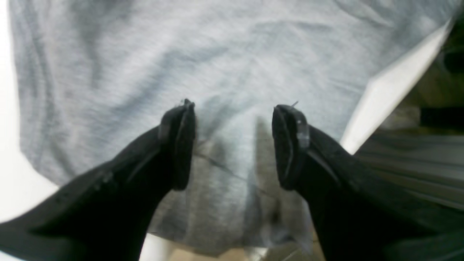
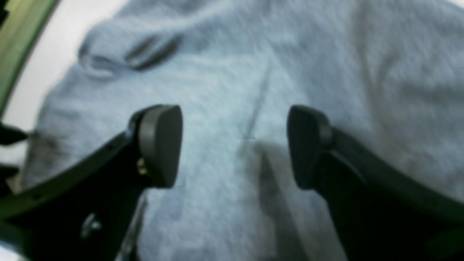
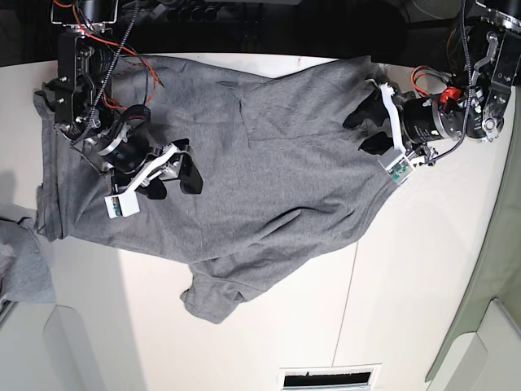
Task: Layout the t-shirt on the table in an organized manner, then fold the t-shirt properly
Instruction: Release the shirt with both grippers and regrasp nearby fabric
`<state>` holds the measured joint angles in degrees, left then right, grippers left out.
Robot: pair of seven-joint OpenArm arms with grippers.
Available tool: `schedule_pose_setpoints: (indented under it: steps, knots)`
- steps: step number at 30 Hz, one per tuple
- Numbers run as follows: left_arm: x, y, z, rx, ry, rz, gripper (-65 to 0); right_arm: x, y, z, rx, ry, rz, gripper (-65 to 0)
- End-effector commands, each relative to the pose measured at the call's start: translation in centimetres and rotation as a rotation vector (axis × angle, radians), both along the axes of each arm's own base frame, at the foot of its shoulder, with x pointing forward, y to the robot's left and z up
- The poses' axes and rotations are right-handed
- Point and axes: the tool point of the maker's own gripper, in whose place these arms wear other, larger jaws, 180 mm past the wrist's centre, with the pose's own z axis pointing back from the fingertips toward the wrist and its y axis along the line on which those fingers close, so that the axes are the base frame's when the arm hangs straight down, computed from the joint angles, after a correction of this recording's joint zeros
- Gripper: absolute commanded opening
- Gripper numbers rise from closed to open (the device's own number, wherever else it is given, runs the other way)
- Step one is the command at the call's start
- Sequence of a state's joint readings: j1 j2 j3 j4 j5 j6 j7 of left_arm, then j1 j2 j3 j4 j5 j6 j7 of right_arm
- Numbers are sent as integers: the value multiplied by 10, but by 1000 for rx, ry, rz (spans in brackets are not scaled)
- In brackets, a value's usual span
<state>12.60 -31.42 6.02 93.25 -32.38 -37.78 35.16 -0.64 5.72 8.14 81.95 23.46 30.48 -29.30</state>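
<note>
The heather-grey t-shirt (image 3: 269,163) lies spread and wrinkled across the white table (image 3: 407,269), with one sleeve (image 3: 212,301) pointing toward the front. My right gripper (image 3: 175,183) is open and empty over the shirt's left part; in the right wrist view (image 2: 233,145) grey cloth (image 2: 235,72) fills the gap between its fingers. My left gripper (image 3: 362,128) is open and empty at the shirt's right edge; in the left wrist view (image 1: 233,145) it hovers over the shirt (image 1: 181,54), near the cloth's edge.
A smaller grey cloth bundle (image 3: 20,261) lies at the left edge. A slotted vent (image 3: 330,379) sits at the front edge. The table's dark rear edge (image 3: 269,49) runs behind the shirt. White tabletop shows right of the shirt (image 1: 391,87) and at upper left (image 2: 54,54).
</note>
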Motion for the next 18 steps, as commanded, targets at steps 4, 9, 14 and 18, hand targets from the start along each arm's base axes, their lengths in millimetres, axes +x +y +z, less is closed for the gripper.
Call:
schedule_pose_setpoints:
  steps: [4,9,14,18]
  knots:
    - [14,16,-11,3,11,54,-286,0,1,7,23,-27,-5,-205]
    - [13,10,-20,-2,29,38,-287,2,1,9,25,-39,-9,-205]
    - [7,8,-24,-8,43,37,-326,2,0,9,26,-43,-12,-205]
    - [8,7,-23,-16,43,39,-524,3,0,10,28,-48,-14,-205]
